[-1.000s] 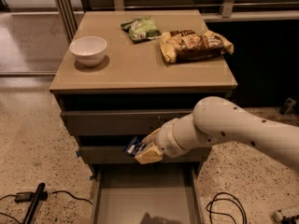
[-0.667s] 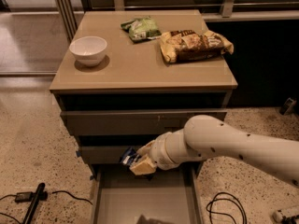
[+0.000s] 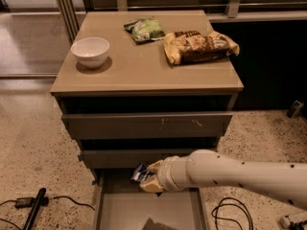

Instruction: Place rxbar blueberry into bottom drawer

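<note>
The rxbar blueberry (image 3: pixel 139 173), a small dark blue wrapper with pale lettering, is held in my gripper (image 3: pixel 148 175) at the end of the white arm. The gripper is shut on the bar, just in front of the middle drawer's front and above the back of the bottom drawer (image 3: pixel 124 210). The bottom drawer is pulled out, and its plain grey floor shows below the gripper. Part of the bar is hidden by the fingers.
On the cabinet top stand a white bowl (image 3: pixel 90 51) at the left, a green snack bag (image 3: pixel 144 29) at the back and a large yellow-brown bag (image 3: pixel 199 45) at the right. Cables (image 3: pixel 232 213) and a black tool (image 3: pixel 34 209) lie on the speckled floor.
My gripper, with the bar in it, has moved down, from the middle drawer's front towards the open bottom drawer.
</note>
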Available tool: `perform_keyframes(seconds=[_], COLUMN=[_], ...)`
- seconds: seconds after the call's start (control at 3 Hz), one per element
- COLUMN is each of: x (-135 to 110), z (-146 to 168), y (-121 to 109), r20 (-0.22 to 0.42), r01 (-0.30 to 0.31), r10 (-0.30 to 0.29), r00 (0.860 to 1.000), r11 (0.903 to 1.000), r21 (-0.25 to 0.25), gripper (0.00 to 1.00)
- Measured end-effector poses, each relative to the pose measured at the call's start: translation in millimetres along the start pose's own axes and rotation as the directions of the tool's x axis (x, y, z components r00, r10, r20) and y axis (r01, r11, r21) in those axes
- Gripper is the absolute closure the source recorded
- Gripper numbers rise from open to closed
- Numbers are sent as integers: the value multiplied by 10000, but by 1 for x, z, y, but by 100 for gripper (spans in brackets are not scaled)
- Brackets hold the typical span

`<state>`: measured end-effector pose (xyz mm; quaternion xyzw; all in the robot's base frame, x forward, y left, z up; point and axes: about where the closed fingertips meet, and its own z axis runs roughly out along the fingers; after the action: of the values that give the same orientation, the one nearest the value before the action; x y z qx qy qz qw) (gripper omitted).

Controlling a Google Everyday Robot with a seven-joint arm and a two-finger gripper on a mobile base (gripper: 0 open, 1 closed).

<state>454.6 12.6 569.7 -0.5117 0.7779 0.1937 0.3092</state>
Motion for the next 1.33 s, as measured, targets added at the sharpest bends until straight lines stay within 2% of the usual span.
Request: perform_keyframes(seconds=[0.33,1.0,1.33], x=[34,38,67], z=[19,30,57], y=[-14,-17,-37], r20=[-58,-334,-619], r01=[-98,-146,-256], r10=[99,146,260], r00=[9999,9993,9977], r11=[9999,9999,9997], r21=[87,-19,63], gripper=[100,100,100])
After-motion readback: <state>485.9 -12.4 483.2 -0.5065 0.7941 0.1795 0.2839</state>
